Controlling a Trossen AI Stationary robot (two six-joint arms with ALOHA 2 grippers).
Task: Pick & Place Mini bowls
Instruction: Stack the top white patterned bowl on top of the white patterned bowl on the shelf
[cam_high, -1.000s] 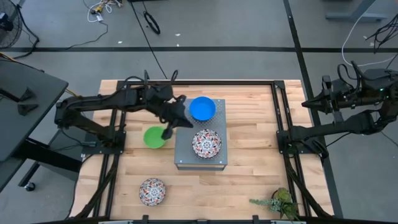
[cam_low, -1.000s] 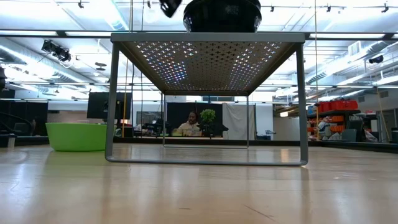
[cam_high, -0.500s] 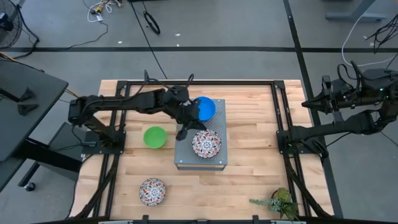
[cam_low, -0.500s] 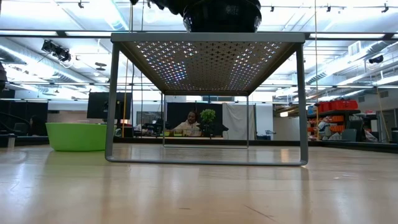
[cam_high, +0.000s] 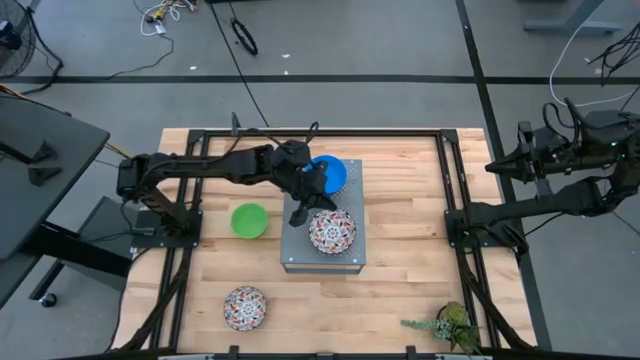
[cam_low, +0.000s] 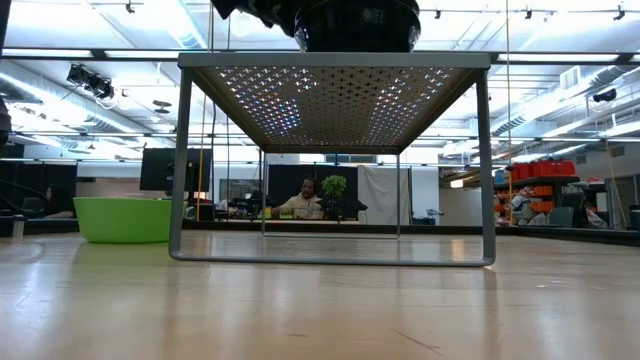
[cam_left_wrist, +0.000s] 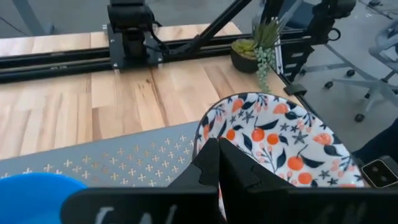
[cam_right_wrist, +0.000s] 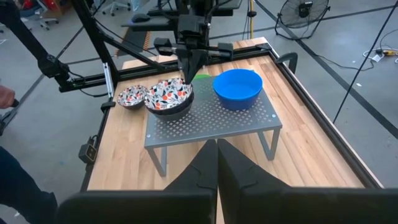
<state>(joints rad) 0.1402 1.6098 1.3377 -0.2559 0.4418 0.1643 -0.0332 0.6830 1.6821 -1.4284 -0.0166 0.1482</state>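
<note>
Left hand pressed together, above grey box, mid frame.
Flowery bowl just right of it; blue bowl above; green bowl left on tabletop. Right hand pressed together too.

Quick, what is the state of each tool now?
Left tool: shut, empty, above the grey rack.
Right tool: shut, empty, parked at the table's right.
</note>
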